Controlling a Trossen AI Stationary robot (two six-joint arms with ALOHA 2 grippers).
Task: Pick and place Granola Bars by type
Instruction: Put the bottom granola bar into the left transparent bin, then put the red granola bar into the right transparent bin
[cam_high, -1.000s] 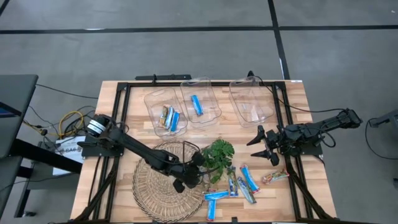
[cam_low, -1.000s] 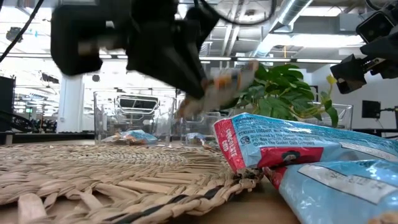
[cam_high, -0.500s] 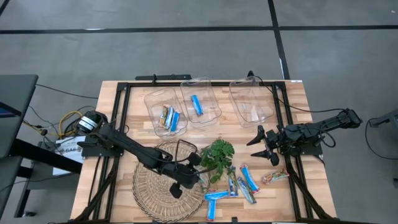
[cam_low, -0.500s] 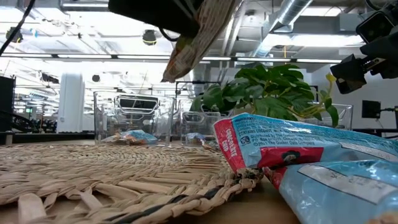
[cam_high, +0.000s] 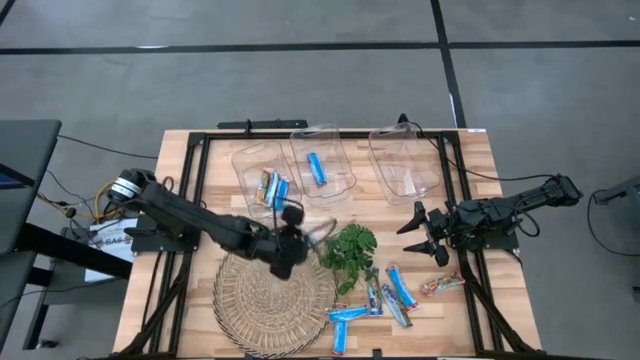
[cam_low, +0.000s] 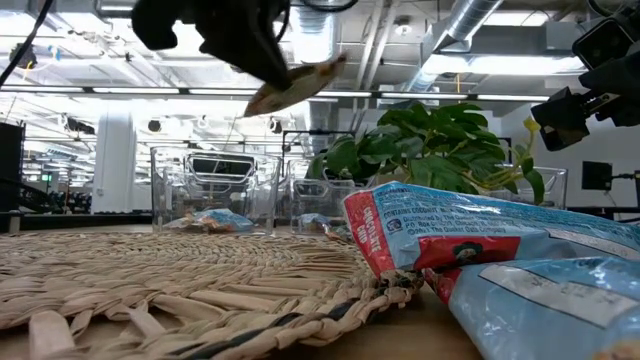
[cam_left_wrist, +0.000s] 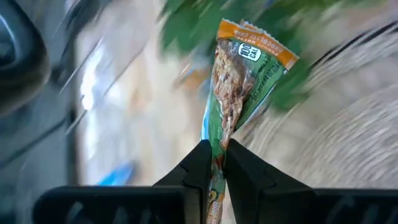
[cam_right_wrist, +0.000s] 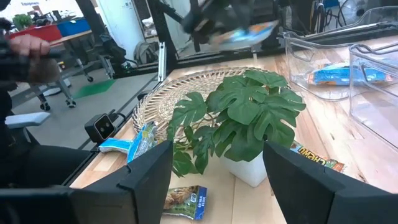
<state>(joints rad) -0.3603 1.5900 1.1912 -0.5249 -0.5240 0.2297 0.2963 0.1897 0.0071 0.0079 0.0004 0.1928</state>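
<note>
My left gripper (cam_high: 300, 237) hangs above the far rim of the round woven mat (cam_high: 270, 295), just left of the green plant (cam_high: 350, 250), shut on a granola bar with a green wrapper and an orange end (cam_left_wrist: 245, 74). In the low view that bar (cam_low: 295, 85) is high in the air. Several more bars, mostly blue (cam_high: 385, 290), lie flat on the table near the plant, and one tan one (cam_high: 440, 285) lies further right. My right gripper (cam_high: 420, 230) waits open over the table's right side. My left gripper pinches the green-wrapped bar between its two fingers (cam_left_wrist: 199, 165), near one end of the wrapper (cam_left_wrist: 217, 146). The fingers lie in line with the bar's length. The bar is lifted clear and sticks out beyond the fingertips, its orange end (cam_left_wrist: 258, 43) farthest from them.
Three clear bins stand along the far edge: the left one (cam_high: 250, 160) holds three bars, the middle one (cam_high: 335, 150) one blue bar, and I see nothing in the right one (cam_high: 405, 165). A black frame rims the table. People show in the room beyond.
My left gripper has risen from beside the plant at the mat's right edge and swung toward the far edge and the left, turning as it went. It has stayed shut on the bar, which is carried higher and now points more level.
</note>
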